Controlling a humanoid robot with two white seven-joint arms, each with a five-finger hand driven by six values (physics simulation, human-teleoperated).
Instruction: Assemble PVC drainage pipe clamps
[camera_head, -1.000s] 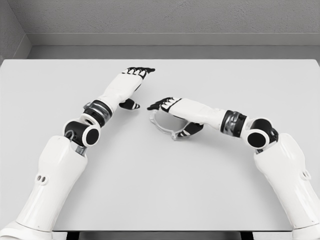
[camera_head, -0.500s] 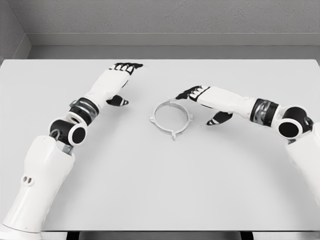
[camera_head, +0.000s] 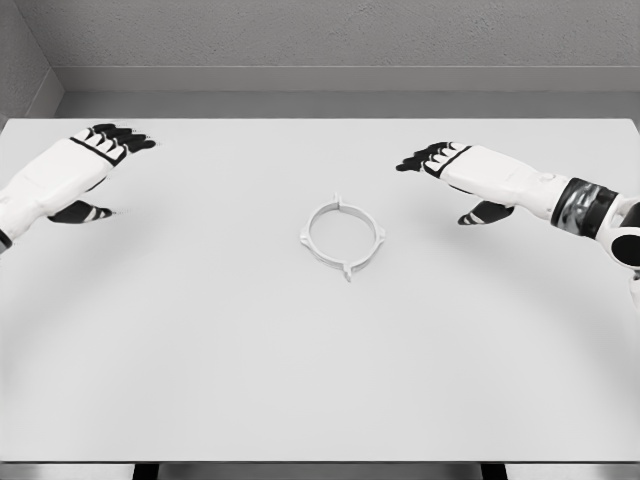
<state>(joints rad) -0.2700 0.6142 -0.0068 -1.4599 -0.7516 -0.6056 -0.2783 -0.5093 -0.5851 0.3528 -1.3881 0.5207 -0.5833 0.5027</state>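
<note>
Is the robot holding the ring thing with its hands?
No. Both the left hand and right hand are open and empty. The clamp ring lies alone on the table.

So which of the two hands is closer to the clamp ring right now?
The right hand. It sits nearer the clamp ring at table centre; the left hand is out by the table's left edge.

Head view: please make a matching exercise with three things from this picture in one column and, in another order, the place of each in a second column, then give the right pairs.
Things:
1. left hand
2. pipe clamp ring
3. right hand

Places:
A. near the middle of the table, lying flat, touched by no hand
B. at the right side, fingers spread, holding nothing
C. at the left edge of the picture, fingers spread, holding nothing

Pairs: 1-C, 2-A, 3-B
</note>
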